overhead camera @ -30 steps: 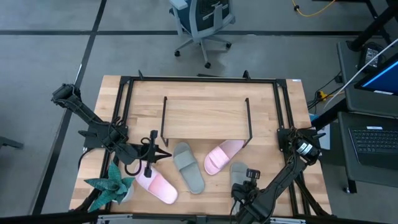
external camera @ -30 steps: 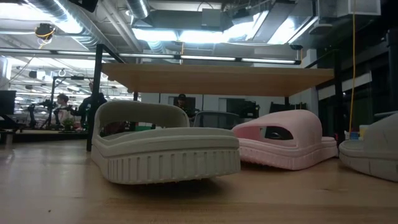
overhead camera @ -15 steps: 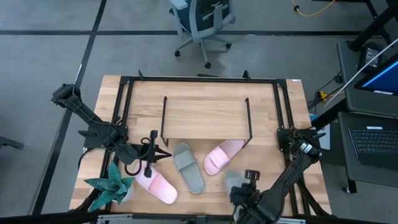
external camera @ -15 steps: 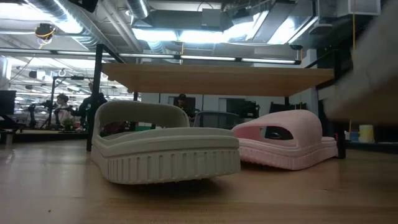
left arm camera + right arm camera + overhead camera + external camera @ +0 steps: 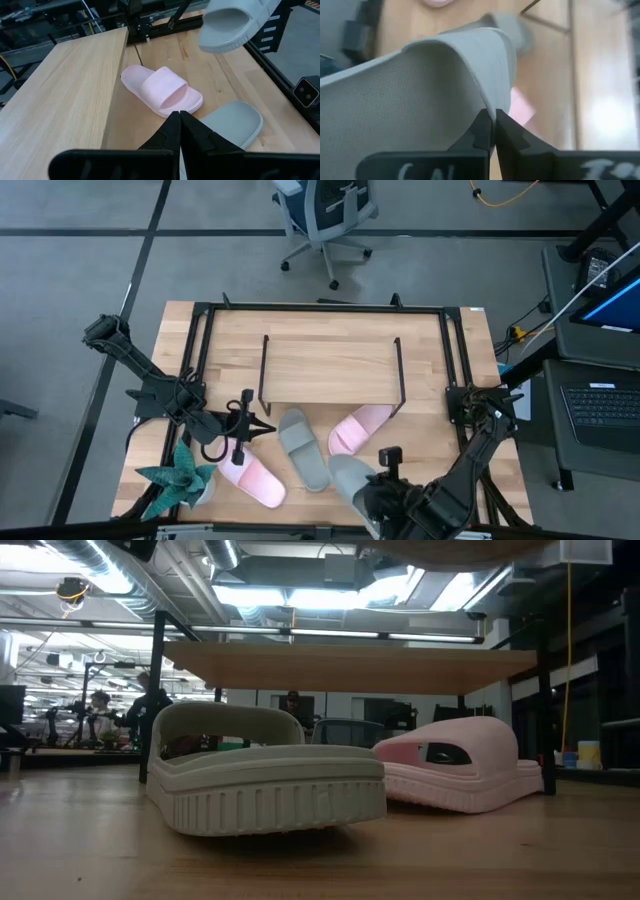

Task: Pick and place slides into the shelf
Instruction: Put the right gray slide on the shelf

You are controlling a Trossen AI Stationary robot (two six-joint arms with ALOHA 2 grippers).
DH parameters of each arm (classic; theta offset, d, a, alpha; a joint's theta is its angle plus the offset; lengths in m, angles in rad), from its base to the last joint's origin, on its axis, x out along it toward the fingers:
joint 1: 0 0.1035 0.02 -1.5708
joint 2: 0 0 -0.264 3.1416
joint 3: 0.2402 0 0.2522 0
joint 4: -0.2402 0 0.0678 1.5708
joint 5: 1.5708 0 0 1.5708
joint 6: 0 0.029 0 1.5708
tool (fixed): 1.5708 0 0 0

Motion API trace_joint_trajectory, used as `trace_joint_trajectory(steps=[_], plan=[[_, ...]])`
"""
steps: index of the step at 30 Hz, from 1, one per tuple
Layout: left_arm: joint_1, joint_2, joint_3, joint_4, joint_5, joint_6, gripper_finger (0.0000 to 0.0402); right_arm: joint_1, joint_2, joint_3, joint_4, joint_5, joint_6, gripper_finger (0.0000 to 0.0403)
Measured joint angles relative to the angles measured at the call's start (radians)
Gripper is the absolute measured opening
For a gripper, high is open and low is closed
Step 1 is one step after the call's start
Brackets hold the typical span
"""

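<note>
The right claw [image 5: 372, 498], pinching a grey-green slide [image 5: 350, 478], has swung it left since earlier; it's mostly cropped in low view, and the left claw [image 5: 247, 430] sits pressed together.

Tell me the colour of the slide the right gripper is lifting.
Grey-green slide, clearest in the left wrist view.

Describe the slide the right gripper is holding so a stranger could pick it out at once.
Start at the wooden shelf mid-table, then go to the table's near edge on the right arm's side. There the right gripper is shut on the grey-green slide. Unlike the other grey-green slide and both pink ones, it hangs in the air, off the tabletop.
</note>
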Motion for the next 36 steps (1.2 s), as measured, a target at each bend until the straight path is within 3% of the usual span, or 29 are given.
trace_joint_trajectory(steps=[13, 27, 36], plan=[[0.0, 0.0, 0.0, 0.0, 0.0, -0.011, 0.0, -0.136, 0.0, 0.0, 0.0, 0.229, -0.198, 0.0012], [0.0, 0.0, 0.0, 0.001, 0.0, -0.038, 0.0, -0.315, -0.066, 0.0, 0.001, 0.217, -0.288, 0.0012], [0.0, 0.0, 0.0, 0.001, 0.0, -0.037, 0.0, -0.345, -0.176, -0.004, 0.002, 0.274, -0.306, 0.0012]])
